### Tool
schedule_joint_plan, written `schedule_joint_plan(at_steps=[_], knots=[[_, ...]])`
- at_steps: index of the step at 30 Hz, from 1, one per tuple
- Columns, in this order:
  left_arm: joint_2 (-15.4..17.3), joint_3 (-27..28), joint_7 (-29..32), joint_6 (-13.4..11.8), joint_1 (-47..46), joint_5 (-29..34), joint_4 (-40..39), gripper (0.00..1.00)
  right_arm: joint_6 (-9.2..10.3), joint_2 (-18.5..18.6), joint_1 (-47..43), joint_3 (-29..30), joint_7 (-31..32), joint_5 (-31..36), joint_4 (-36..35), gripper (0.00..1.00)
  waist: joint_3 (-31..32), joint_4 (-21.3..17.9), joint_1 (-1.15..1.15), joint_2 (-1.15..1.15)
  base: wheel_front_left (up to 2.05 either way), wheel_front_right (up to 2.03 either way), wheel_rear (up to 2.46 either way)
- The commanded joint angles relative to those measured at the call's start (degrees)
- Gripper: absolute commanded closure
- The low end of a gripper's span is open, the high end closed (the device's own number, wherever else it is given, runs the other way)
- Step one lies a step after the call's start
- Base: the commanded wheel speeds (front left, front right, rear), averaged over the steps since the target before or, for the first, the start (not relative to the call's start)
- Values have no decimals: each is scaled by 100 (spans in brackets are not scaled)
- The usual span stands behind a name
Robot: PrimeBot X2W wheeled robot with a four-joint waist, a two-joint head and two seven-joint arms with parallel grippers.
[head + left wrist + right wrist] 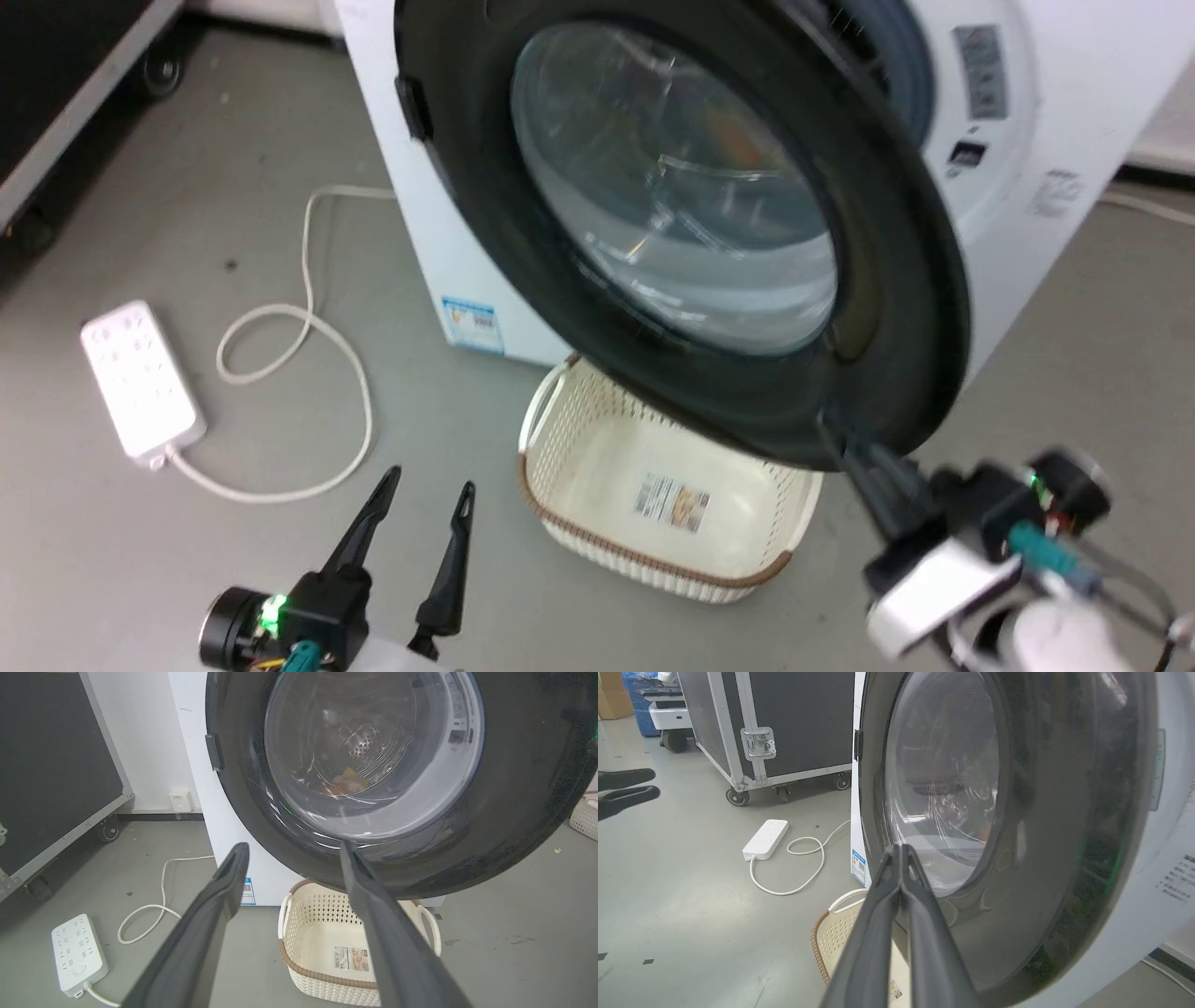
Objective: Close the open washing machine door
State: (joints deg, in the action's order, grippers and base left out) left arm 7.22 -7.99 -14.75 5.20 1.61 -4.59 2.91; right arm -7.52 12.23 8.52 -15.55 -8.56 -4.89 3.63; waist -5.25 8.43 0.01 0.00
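Head view: grey concrete floor everywhere, with a white power strip and its looped cord lying off to my left. A cream basket sits on the floor right in front of the washing machine, partly under the door. Over in the left wrist view there's a black wheeled case by the white wall, next to the machine.

The door hangs open at an angle, its glass bulge facing me.

My left gripper hovers low over the floor, well short of the door, with its fingers spread and pointing up at it. My right gripper reaches up from the lower right with its fingers pressed together, holding nothing. The tips are right at the door's bottom rim, but I can't tell if they actually touch.
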Motion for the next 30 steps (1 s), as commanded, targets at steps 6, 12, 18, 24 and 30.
schedule_joint_plan(at_steps=[6,12,18,24,30], knots=[[-138,-45,-25,15,-350,91,-15,0,3,596,1109,-17,280,-399,560,100,-601,334,-1,0,0,0,0],[-227,-95,-25,25,-561,121,-1,0,3,934,1983,317,491,-679,1219,100,-893,486,-1,0,0,0,0],[-290,-106,-25,26,-710,132,0,0,3,1149,2831,647,670,-858,1916,100,-1125,559,-1,0,0,0,0],[-332,-97,-25,7,-812,141,9,0,3,1131,3592,1147,740,-1053,2663,100,-1268,588,-1,0,0,0,0],[-350,-32,-25,10,-888,148,3,0,3,1171,4059,1242,707,-747,3147,100,-1355,580,-1,0,0,0,0]])
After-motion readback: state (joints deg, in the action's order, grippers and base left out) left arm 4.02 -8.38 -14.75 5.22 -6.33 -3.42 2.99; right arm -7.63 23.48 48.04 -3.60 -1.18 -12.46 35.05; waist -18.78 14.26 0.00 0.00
